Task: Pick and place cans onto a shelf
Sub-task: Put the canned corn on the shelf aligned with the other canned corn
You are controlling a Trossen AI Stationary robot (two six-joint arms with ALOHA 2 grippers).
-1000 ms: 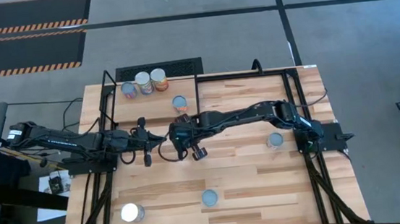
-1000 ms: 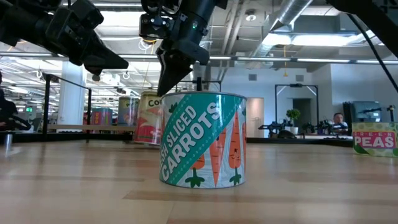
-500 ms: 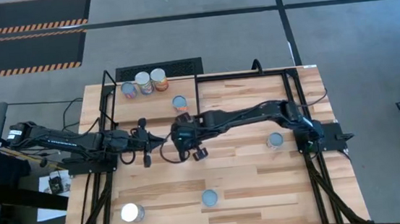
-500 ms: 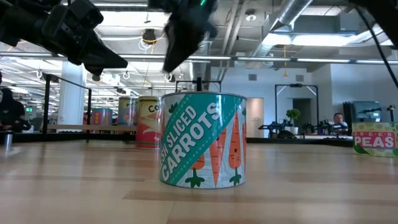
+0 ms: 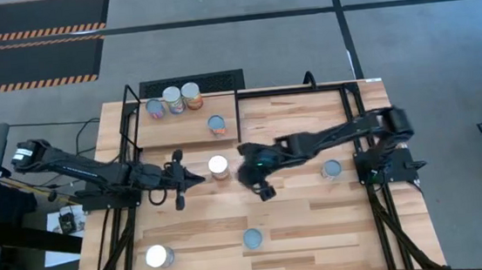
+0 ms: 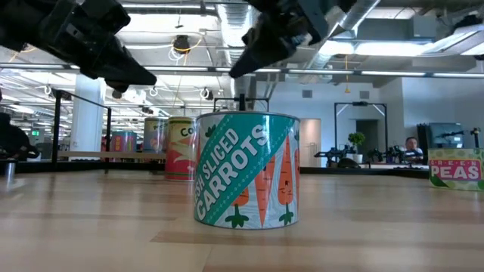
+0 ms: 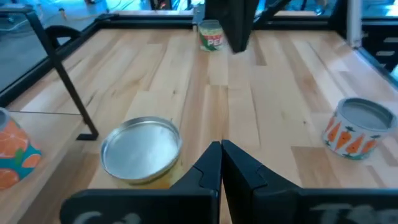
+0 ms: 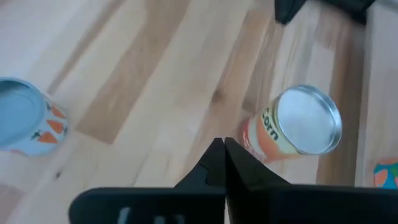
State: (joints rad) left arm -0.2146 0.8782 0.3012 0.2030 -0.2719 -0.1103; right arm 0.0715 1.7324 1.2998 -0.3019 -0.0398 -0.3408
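Observation:
The shelf (image 5: 184, 131), a light-wood board in a black rod frame, stands at the table's far left. Three cans (image 5: 172, 101) stand along its back, and a fourth can (image 5: 216, 125) stands near its right end. A corn can (image 5: 217, 165) with a white top stands upright on the table in front of the shelf. It also shows in the right wrist view (image 8: 298, 127) and the left wrist view (image 7: 142, 149). My left gripper (image 5: 195, 177) is shut and empty just left of the can. My right gripper (image 5: 243, 159) is shut and empty just right of it, raised above the table.
A carrots can (image 5: 252, 238) stands near the front edge, a bright-topped can (image 5: 158, 257) at the front left, and a peas can (image 5: 332, 170) at the right. Black frame rails (image 5: 357, 116) run along the table's sides. Bare wood lies between the cans.
My right gripper has risen from over the corn can and drawn back toward the table's right edge. The can's white top, hidden under the gripper before, now shows. The can stands upright on the table.

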